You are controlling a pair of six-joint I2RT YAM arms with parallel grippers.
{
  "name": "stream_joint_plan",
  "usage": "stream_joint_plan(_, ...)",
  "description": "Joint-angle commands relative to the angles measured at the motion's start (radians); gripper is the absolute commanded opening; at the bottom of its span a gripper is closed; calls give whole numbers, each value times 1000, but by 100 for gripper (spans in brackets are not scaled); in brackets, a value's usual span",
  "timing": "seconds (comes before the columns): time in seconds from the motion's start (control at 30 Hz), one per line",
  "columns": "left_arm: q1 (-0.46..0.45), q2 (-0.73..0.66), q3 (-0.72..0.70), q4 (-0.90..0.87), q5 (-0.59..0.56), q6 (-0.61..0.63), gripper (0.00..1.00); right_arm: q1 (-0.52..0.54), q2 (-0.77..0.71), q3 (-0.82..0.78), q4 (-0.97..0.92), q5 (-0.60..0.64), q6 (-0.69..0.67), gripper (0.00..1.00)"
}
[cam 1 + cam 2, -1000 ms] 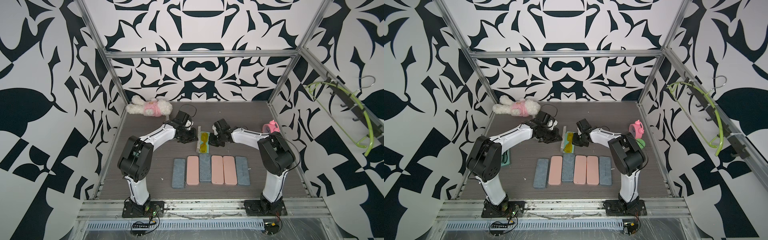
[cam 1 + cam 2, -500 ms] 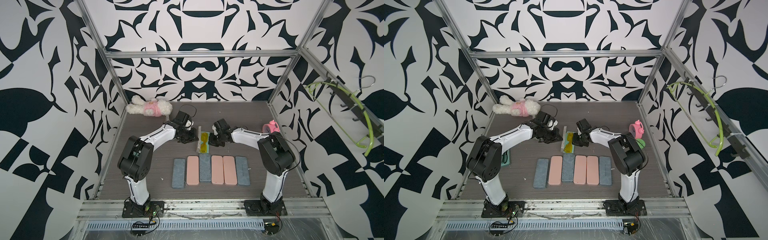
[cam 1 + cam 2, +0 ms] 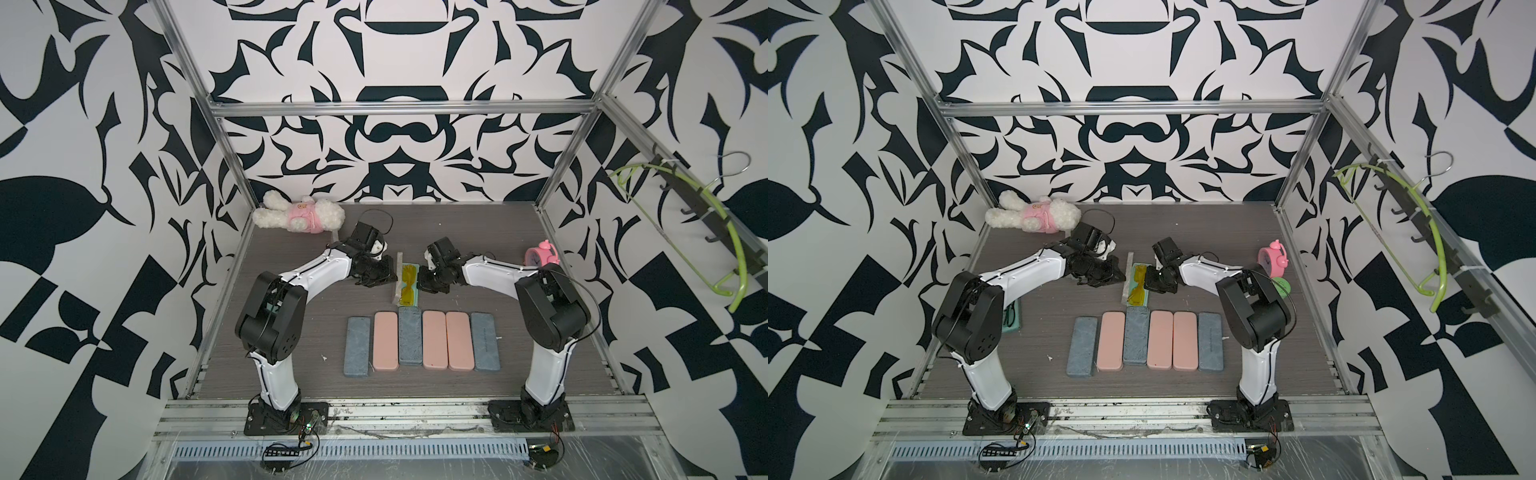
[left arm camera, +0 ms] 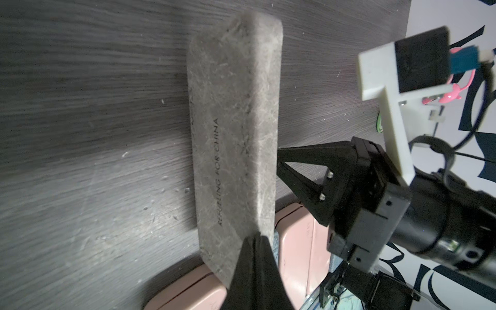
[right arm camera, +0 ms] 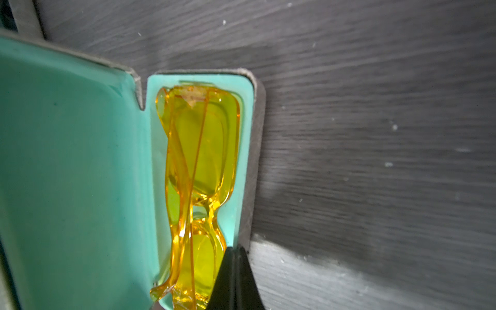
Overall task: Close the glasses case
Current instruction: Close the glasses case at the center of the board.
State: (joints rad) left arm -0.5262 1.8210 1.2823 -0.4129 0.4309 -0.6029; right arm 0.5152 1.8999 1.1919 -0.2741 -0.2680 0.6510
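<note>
The glasses case (image 5: 252,161) is flecked grey outside and mint green inside. Its lid (image 4: 233,120) carries dark lettering. The glasses (image 5: 204,150) inside it are translucent yellow with orange edges. The left fingers (image 4: 245,271) and right fingers (image 5: 225,284) are black. The arms (image 3: 324,270) are white with black joints. The bench (image 3: 478,232) is dark grey-brown with fine wood grain. In front of the glasses case, the row of cases (image 3: 434,345) runs blue-grey, pink, blue-grey, pink, pink, blue-grey. Behind the glasses case, the plush toy (image 3: 299,216) is white with a pink garment, and the alarm clock (image 3: 540,257) is pink. The walls (image 3: 399,158) are white with bold black shapes.
</note>
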Motion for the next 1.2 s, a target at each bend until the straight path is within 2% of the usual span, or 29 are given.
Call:
stream_joint_plan(0.0, -12, 38, -32, -17, -21, -1, 2, 12, -5, 37, 6, -5, -10, 5)
stream_joint_plan(1.17, -55, 113, -5, -3, -9, -28, 2, 11, -21, 43, -5, -8, -25, 4)
